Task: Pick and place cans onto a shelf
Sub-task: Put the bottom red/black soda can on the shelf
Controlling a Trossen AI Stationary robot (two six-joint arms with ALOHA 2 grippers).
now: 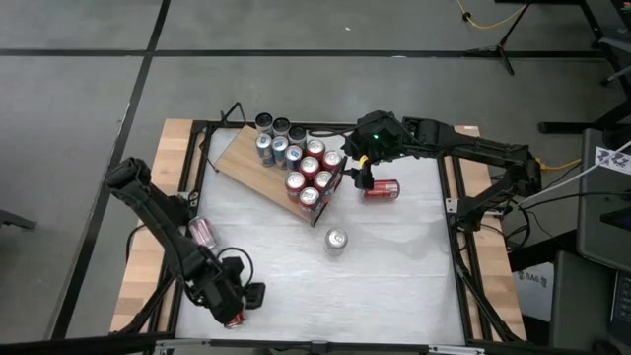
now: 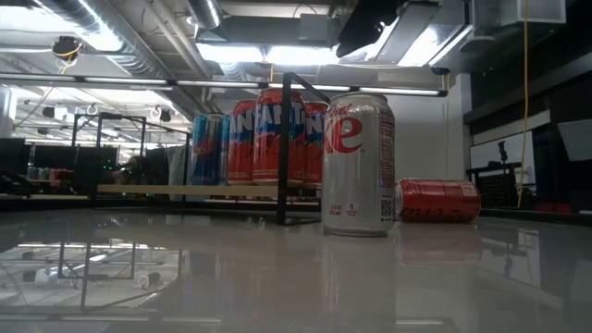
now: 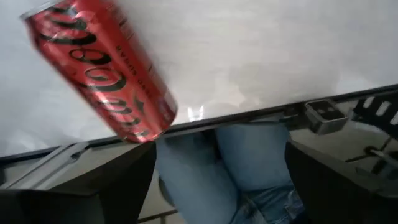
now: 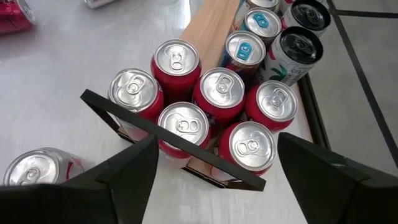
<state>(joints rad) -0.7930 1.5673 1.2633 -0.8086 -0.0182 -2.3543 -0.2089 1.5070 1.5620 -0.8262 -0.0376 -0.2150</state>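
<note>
My left hand [image 1: 240, 308] hangs low over the near edge of the desk [image 1: 394, 266], fingers spread and holding nothing. Just under and beside it lies a red can [image 3: 102, 68] on its side. In my left wrist view its long axis runs slantwise across the space ahead of my fingers, not square between them, with its end rim pointing toward the desk's edge rail. So I judge I must turn the wrist to bring my fingers across the can's round body before I close. A silver can [image 1: 202, 233] lies on its side a little farther in, near my left forearm.

My right hand [image 1: 359, 176] hovers released at the far side, just beside the black-framed end of the shelf [image 1: 242, 156], empty. The shelf board lies slanted on the desk, with a tight cluster of upright cans [image 4: 217, 106] crowded at the framed end; the other end of the board is bare. A red can [image 1: 382, 189] lies on its side just beside my right hand, its length running along the desk's width. A silver can [image 1: 337, 240] stands upright alone in the middle of the desk, nearer to my right hand than to my left.

So the can at the near edge falls to my left hand; the tipped can by the shelf falls to my right.
</note>
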